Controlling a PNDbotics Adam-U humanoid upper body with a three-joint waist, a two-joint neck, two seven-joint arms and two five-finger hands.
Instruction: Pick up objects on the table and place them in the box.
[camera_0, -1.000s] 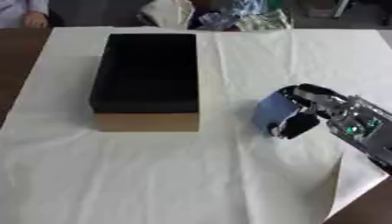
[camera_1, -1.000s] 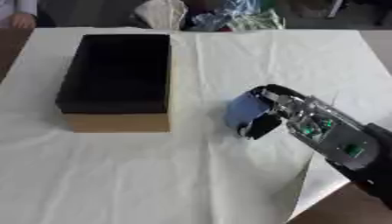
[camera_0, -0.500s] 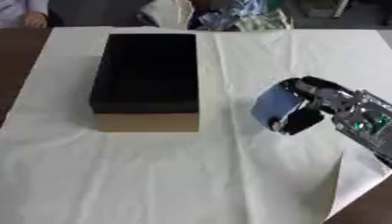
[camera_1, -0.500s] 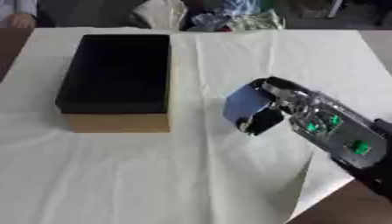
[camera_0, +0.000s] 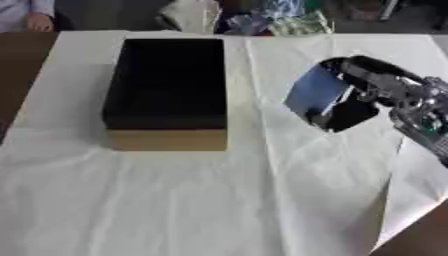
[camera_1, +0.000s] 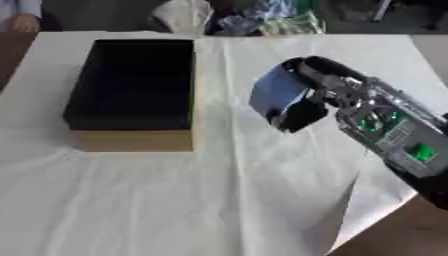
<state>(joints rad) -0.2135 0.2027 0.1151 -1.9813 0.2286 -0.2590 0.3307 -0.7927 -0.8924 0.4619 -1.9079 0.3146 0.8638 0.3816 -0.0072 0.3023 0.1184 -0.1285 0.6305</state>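
A lab-like workroom: a table under a white sheet, clutter piled behind.

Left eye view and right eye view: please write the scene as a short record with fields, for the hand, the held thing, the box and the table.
right hand: fingers curled round a blue object, lifted off the cloth, right of the box
blue object: flat, blue, held in the right hand, outside the box
box: open, dark inside, tan front wall, nothing visible in it
left hand: not in view
table cover: white cloth, creased
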